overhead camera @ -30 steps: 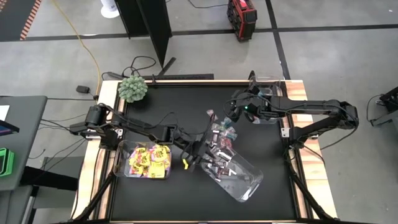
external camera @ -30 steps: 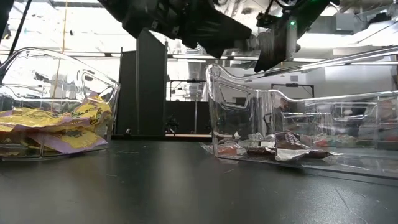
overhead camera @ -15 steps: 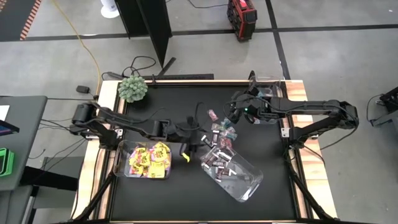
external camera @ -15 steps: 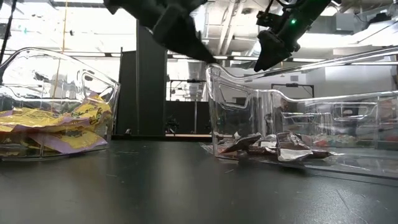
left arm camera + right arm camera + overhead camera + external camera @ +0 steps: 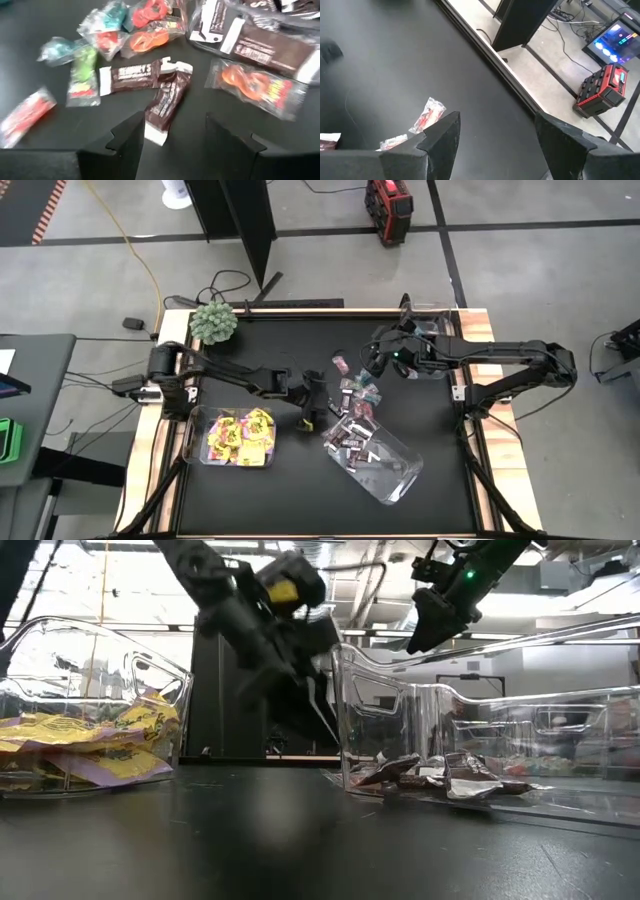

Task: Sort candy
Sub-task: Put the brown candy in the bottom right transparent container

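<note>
Loose candy (image 5: 352, 392) at the counter's (image 5: 260, 345) middle, bins on either side.
Left end effector (image 5: 309, 417), fingers spread and empty, hangs between the yellow-filled bin (image 5: 197, 448) and the tilted bin (image 5: 390, 470) of dark bars; right end effector (image 5: 371, 364), spread, hovers beyond; plant (image 5: 214, 322) at the far-left corner.

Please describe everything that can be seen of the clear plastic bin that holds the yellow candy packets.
The clear plastic bin is a rectangular, transparent container with rounded corners and an open top. It stands upright on the black table, by the middle of its left edge, on the left arm's side. Yellow candy packets lie heaped inside it, some showing purple print, and cover most of its floor. In the low view its wall rises well above the heap and reflects the room. No gripper touches it.
</note>
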Controlling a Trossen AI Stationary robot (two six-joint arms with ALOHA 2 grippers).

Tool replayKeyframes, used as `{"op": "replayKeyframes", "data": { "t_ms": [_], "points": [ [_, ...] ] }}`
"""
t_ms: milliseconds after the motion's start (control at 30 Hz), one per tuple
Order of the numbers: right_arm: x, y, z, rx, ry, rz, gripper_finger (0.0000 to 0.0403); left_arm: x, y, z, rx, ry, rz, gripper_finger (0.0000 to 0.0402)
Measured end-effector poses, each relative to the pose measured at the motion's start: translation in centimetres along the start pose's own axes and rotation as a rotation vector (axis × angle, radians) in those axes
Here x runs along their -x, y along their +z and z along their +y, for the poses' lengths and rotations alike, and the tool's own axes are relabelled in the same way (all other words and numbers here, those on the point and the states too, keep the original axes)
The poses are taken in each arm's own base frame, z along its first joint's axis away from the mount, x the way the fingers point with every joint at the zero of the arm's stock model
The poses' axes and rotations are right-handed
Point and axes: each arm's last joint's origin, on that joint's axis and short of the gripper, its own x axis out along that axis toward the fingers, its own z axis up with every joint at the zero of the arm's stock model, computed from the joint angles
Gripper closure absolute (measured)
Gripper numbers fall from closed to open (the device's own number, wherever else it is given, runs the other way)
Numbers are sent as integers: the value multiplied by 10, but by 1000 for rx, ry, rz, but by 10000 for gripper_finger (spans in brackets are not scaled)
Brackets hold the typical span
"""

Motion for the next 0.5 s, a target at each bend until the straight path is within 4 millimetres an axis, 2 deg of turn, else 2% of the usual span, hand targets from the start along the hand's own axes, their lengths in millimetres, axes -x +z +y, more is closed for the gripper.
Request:
{"op": "replayKeyframes", "data": {
  "t_ms": [267, 500],
  "points": [
    [0, 1, 0, -5, -1, -4, 129, -39, -8, -2, 10, -1, 2, 194],
    [-1, 1, -1, -7, -3, -6, 129, -64, -12, -2, 38, 3, 15, 189]
  ]
}}
